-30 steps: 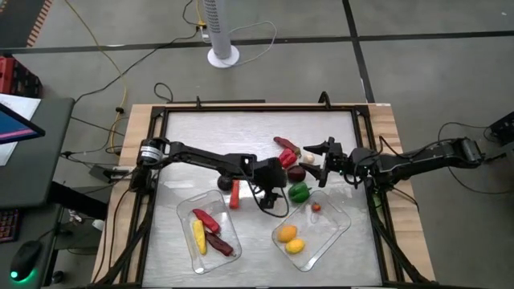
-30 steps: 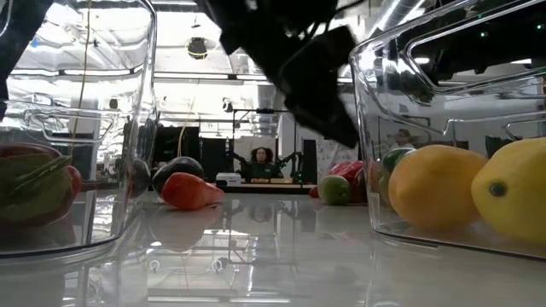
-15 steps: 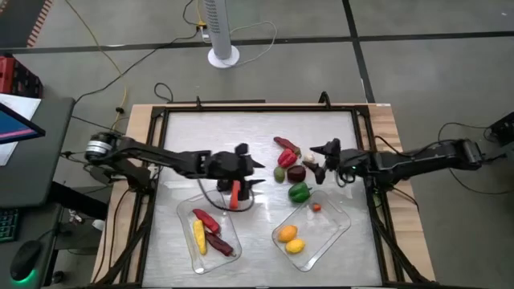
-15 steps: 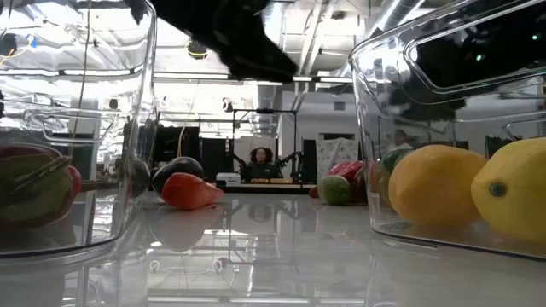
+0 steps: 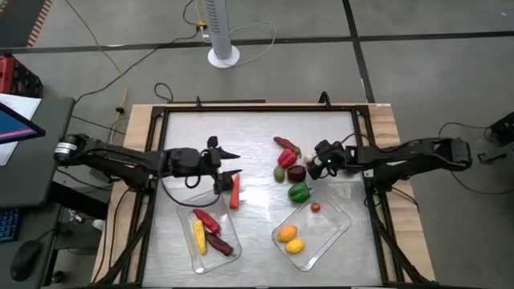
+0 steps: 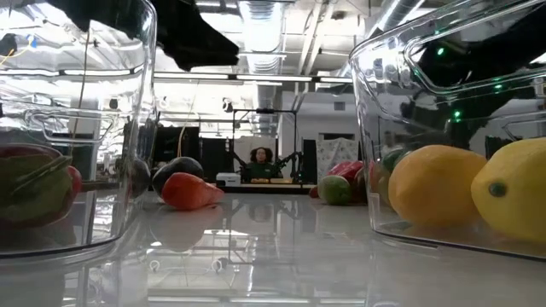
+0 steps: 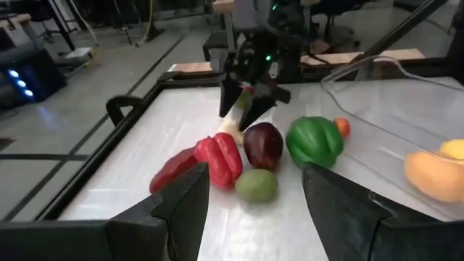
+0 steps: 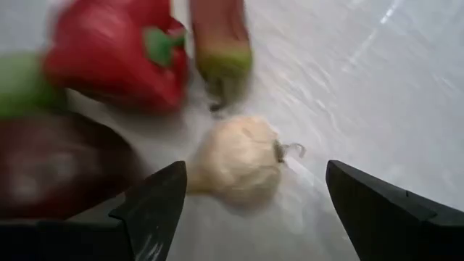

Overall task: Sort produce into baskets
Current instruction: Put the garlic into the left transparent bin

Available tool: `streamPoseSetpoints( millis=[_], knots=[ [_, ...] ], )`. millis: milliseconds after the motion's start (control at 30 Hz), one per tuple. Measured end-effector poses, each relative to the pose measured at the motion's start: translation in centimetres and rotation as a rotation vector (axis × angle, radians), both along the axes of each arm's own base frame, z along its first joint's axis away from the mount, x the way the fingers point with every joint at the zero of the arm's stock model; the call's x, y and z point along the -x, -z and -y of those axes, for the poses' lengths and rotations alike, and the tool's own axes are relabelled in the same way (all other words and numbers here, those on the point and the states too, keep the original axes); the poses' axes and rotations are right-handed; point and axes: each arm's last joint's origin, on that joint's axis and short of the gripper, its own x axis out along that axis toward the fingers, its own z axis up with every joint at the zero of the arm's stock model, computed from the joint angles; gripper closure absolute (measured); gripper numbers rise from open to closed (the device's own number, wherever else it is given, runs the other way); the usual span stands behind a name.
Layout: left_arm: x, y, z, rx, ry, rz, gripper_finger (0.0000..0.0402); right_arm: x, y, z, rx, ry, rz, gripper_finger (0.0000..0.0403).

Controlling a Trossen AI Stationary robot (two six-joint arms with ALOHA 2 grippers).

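Observation:
My right gripper (image 5: 316,165) is open, low over the table, its fingers standing on either side of a white garlic bulb (image 8: 235,161) without touching it. Beside the bulb lie a red pepper (image 5: 289,158), a red chilli (image 5: 284,144), a dark purple piece (image 5: 296,172), a small green piece (image 5: 279,174) and a green pepper (image 5: 299,191). My left gripper (image 5: 228,163) is open and empty, just beyond an orange carrot (image 5: 234,192) lying on the table. Two clear baskets stand at the near side: the left basket (image 5: 181,212) and the right basket (image 5: 342,217).
The left basket holds a yellow corn (image 5: 198,235) and red pieces (image 5: 206,218). The right basket holds an orange piece (image 5: 287,234), a yellow one (image 5: 295,246) and a small red one (image 5: 316,207). A raised dark frame (image 5: 257,109) borders the table. A person (image 6: 259,160) sits far behind.
My left gripper has drawn back from the produce cluster toward the table's left edge, past the carrot, staying open and empty. My right gripper has moved down toward the table, closer to the garlic and the red pepper. The produce has kept its place.

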Motion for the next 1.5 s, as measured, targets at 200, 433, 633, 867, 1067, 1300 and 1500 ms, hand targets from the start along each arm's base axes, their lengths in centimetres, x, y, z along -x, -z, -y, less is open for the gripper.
streamPoseSetpoints(
  millis=[200, 433, 633, 867, 1067, 1300, 1500],
  knots=[
    [1.2, -0.5, -0.1, 0.035, -0.009, 0.029, 0.0194, -1.0, 1.0, 0.9, 0.034, -0.014, -0.008, 0.0074],
    [1.3, -0.2, 0.0, 0.049, -0.01, 0.003, 0.0194, -1.9, 2.2, 1.3, 0.008, -0.044, -0.009, 0.0175],
    [1.3, -0.1, 0.0, 0.07, -0.016, -0.001, 0.0194, -2.3, 1.8, 1.4, 0.045, -0.078, 0.032, 0.0231],
    [1.1, 0.3, 0.0, 0.137, -0.036, -0.009, 0.0194, -3.3, -2.4, 0.5, 0.089, -0.145, 0.131, 0.021],
    [0.7, 0.8, 0.1, 0.186, -0.025, -0.028, 0.0184, -5.7, -7.0, -2.2, 0.147, -0.301, 0.291, 0.0207],
    [1.3, -0.8, 0.3, 0.166, 0.008, 0.065, 0.0173, -11.0, -9.8, -7.4, 0.212, -0.545, 0.404, 0.0206],
    [3.2, -2.7, 0.7, 0.136, 0.043, 0.134, 0.0173, -17.6, -10.4, -11.0, 0.191, -0.81, 0.419, 0.0206]
  ],
)
